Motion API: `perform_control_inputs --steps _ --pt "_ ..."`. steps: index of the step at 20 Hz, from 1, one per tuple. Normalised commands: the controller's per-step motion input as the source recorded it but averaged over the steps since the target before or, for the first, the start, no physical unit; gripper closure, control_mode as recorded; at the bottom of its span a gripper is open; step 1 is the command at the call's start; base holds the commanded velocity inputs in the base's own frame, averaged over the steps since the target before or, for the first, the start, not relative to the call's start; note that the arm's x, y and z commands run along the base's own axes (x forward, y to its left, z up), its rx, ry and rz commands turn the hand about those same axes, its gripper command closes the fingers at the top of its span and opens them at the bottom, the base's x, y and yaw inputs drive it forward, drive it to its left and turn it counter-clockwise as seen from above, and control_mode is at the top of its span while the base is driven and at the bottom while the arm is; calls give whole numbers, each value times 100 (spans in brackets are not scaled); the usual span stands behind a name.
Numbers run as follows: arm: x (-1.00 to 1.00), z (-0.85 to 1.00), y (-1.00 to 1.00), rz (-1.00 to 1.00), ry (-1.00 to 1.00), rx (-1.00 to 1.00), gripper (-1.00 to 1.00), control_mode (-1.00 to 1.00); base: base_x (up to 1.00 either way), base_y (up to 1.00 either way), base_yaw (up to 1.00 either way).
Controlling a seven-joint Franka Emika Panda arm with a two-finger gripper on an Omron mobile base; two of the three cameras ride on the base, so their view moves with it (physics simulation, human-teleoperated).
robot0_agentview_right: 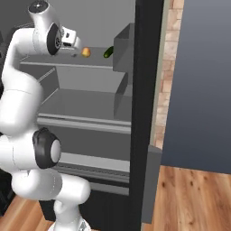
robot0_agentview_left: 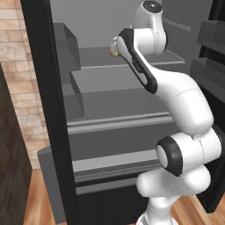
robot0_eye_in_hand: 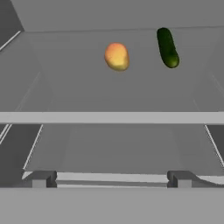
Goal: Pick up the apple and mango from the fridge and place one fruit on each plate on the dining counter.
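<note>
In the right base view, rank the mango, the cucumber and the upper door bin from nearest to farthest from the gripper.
From the gripper, open by the top shelf:
1. Mango, just to its right on the shelf.
2. Cucumber, further right on the same shelf.
3. Upper door bin, rightmost, on the fridge door.

The shelf (robot0_eye_in_hand: 65, 87) lies bare up to the mango (robot0_eye_in_hand: 117, 56). A cucumber (robot0_eye_in_hand: 167, 47) lies just beside it on one side, leaving the other side free.
</note>
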Motion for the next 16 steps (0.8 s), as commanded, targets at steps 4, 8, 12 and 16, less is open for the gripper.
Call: perform_control_inputs --steps 4,8,12,16 --pt "41 -15 -2 19 4 0 -100 -100 0 0 0" --pt "69 -26 -10 13 0 -3 -100 -100 0 0 0" --pt "78 -25 -1 10 0 -8 -100 -100 0 0 0" --pt "61 -12 0 4 0 -10 -100 -100 0 0 0"
